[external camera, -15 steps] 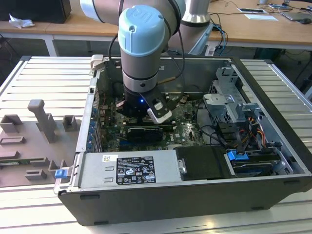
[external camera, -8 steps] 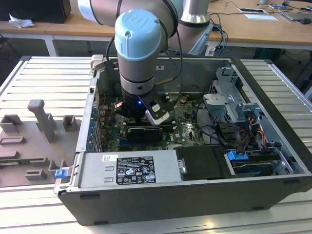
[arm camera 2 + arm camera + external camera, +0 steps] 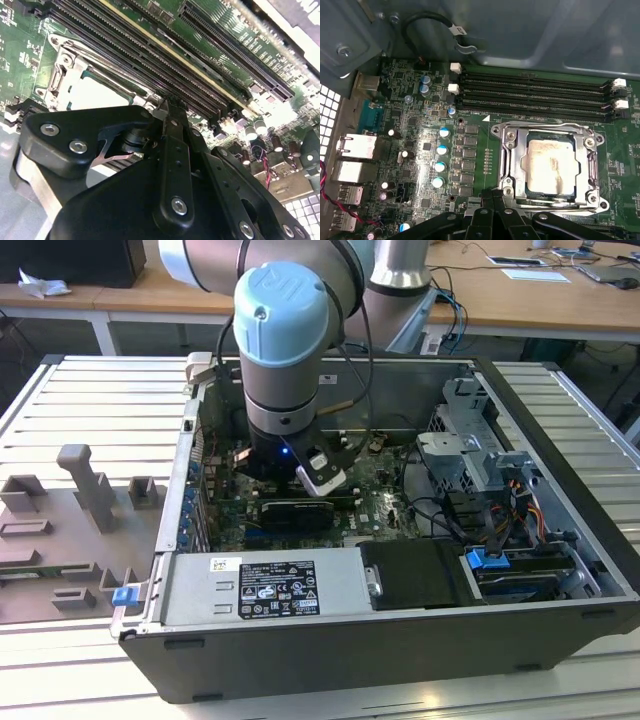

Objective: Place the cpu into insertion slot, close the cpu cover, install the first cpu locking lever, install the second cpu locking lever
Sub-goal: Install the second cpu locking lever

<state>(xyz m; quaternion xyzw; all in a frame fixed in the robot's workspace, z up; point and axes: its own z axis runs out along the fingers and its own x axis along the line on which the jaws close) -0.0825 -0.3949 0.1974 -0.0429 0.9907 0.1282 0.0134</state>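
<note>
Black jointed gripper linkage (image 3: 170, 165) nearest the lens in both wrist views, hanging low over the green motherboard (image 3: 420, 125) inside the open grey computer case (image 3: 560, 490). Fingers shut on nothing. Small flat square cpu with pale silver-grey metal top (image 3: 551, 166) already seated in the square insertion slot with thin silver rim (image 3: 506, 165), lying flat, top face up. Thin silver frame-shaped cpu cover (image 3: 545, 134) down around the chip, cut-out middle leaving the top bare. Slot just beyond the gripper's front, near but apart, no contact visible. Chip square, so no long axis; sides parallel to the 4 long black memory slots (image 3: 535, 95) running alongside the socket toward the case wall. Locking levers too indistinct to judge.
</note>
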